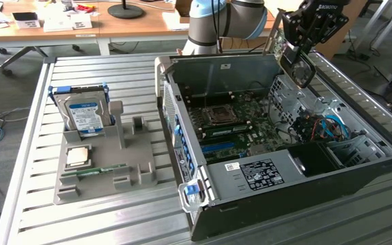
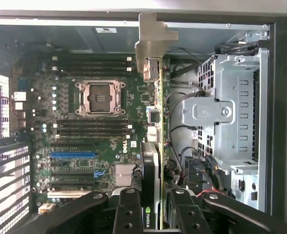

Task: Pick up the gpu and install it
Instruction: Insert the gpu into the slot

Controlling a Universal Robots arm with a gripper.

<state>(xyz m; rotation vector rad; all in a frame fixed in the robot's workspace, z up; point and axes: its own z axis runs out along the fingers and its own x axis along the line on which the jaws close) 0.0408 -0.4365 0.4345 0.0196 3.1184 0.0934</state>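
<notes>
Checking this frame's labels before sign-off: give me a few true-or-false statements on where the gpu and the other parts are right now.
1. The gripper holds the gpu above the open computer case. True.
2. The gpu is seated in a slot on the motherboard. False: it is up in the air over the case, clamped in the gripper.
3. The hard drive stands upright in the grey holder beside the case. True.
4. The memory stick is in the gripper. False: it lies flat on the grey holder.
</notes>
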